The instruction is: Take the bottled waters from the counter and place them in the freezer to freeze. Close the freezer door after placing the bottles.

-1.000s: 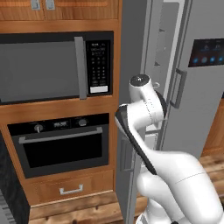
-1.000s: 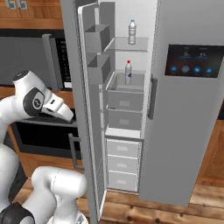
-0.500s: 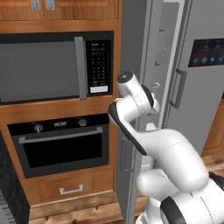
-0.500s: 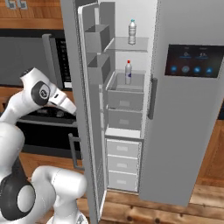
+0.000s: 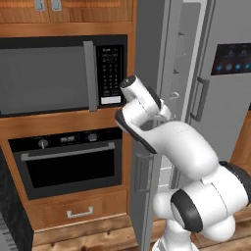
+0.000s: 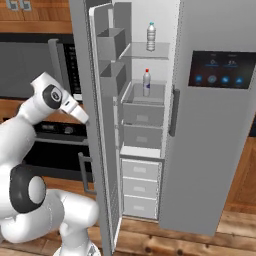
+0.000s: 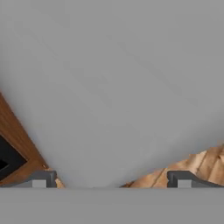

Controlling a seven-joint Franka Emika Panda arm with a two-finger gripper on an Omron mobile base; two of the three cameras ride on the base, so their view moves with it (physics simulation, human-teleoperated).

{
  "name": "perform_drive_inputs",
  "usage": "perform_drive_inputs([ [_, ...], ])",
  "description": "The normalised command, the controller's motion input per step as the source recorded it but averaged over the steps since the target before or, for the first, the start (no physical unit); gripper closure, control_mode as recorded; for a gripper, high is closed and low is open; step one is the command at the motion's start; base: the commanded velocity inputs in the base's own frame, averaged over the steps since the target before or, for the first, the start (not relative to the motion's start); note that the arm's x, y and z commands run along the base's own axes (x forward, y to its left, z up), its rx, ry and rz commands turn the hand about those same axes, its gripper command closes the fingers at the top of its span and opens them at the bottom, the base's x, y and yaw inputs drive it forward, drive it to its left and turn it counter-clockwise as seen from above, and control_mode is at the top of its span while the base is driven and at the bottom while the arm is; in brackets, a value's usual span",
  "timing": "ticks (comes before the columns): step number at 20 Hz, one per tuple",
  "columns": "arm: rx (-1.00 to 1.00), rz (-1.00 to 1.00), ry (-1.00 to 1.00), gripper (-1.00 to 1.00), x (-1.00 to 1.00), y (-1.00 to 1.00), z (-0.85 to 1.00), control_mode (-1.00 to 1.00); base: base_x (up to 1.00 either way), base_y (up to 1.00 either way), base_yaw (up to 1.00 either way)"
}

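Both bottled waters stand inside the open freezer (image 6: 145, 145): the clear one (image 6: 151, 36) on the top shelf, the red-capped one (image 6: 146, 83) on the shelf below. The freezer door (image 6: 106, 130) is swung wide open, and its plain grey outer face (image 5: 148, 54) fills the space ahead of my hand. My gripper (image 7: 111, 179) is open with nothing between its fingertips (image 7: 43, 178), close in front of that grey door panel (image 7: 109, 87). My wrist (image 6: 52, 96) sits left of the door's edge. The counter is out of view.
A black microwave (image 5: 54, 78) and a built-in oven (image 5: 68, 157) sit in wooden cabinets left of the door. The fridge door with the dark display (image 6: 217, 70) is closed on the right. Wooden floor (image 6: 200, 240) lies below.
My wrist has swung nearer to the outer face of the freezer door. The door, the bottles and the jaws have stayed as they were.
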Motion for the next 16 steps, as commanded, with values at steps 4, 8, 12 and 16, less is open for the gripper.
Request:
perform_drive_inputs([
  [4,-0.03,-0.08,0.01,-1.00,0.31,0.04,0.00,-1.00,0.00,0.00,0.00],
  [8,-0.07,-0.13,0.00,-1.00,0.02,-0.39,0.00,-1.00,0.00,0.00,0.00],
  [12,-0.08,-0.08,0.00,-1.00,0.06,-0.43,0.00,-1.00,0.00,0.00,0.00],
  [16,-0.05,-0.04,0.00,-1.00,0.16,-0.48,0.03,-1.00,0.00,0.00,0.00],
])
